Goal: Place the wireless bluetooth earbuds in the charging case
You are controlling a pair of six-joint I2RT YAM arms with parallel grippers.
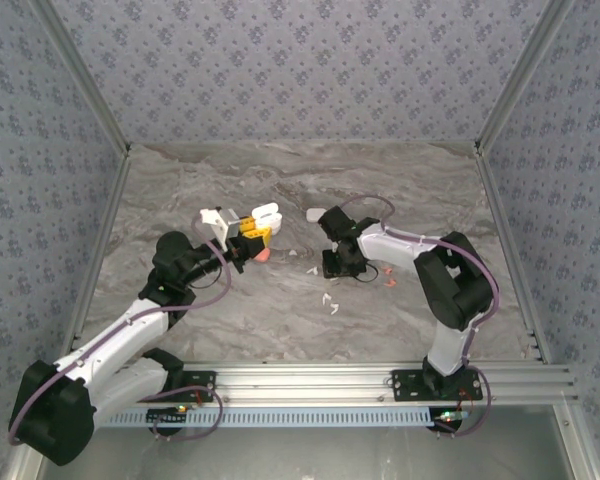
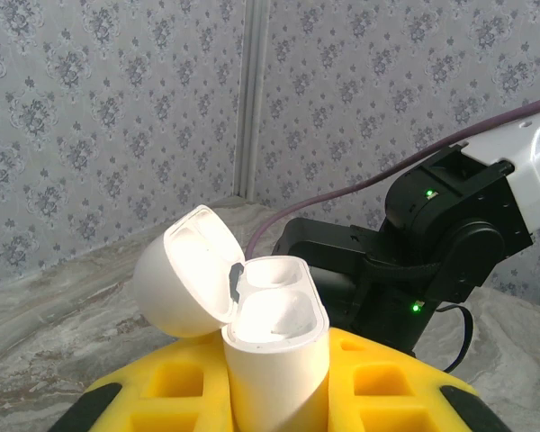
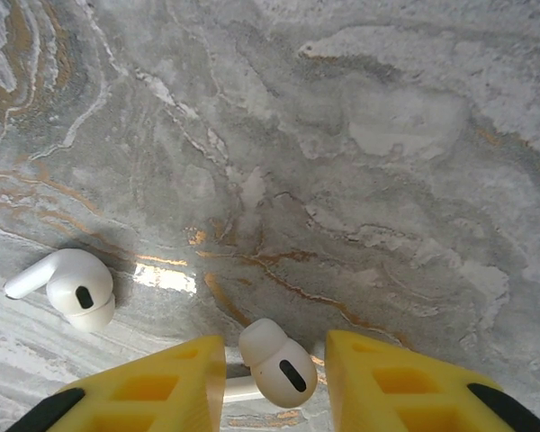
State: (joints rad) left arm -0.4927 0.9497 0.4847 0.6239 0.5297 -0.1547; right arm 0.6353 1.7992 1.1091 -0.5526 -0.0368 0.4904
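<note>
The left gripper [image 2: 274,387] jaws clamp the charging case [image 2: 274,319], lid open: pick-up step in hand.
The right gripper [image 3: 272,349] jaws stand narrow astride one white earbud [image 3: 283,373] on the counter [image 3: 342,135]; next calls for a gentle pinch, then a lift toward the case.

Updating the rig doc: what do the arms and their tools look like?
Both the left arm and right arm are white links with black joint housings, each trailing a purple cable. Left tool and right tool have yellow fingers with square recesses and black patches. Green lights glow on the right arm's black housings.
</note>
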